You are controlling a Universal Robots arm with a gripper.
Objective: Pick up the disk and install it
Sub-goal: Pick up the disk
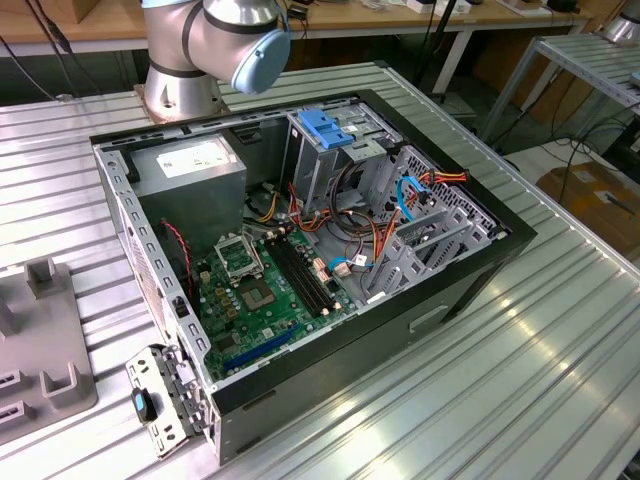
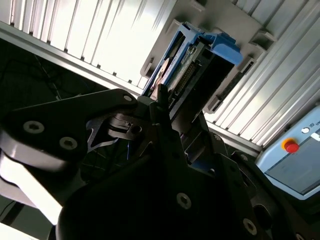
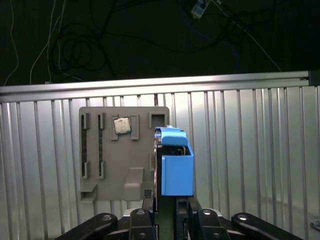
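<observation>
An open computer case [image 1: 430, 310] lies on the ribbed metal table [image 1: 530, 400] in the exterior view. The arm's base [image 1: 185, 85] stands at about eleven o'clock from it and a grey fixture [image 1: 35, 350] at about eight o'clock. A blue plastic piece [image 1: 325, 128] tops the drive cage [image 1: 320, 165] on the case's twelve o'clock side.

In the first wrist view the disk [image 3: 176, 167] stands on edge in its blue frame, just beside the fixture's rim, with a small chip [image 3: 121, 125] seated in the fixture nearby. The gripper [image 3: 165, 205] presses its fingers on the disk's near end — clenched on it, by the look of things, though whether the disk hangs clear of the fixture cannot be told.

The second wrist view shows the same hold: one fingertip [image 2: 161, 95] lies against the disk's flat face, and a row of connector pins is bare along the exposed edge.

The disk looks stiff, dense for its size and sensitive to knocks — best taken by its flat faces, away from the pins. The plastic frame would likely flex and slip.
</observation>
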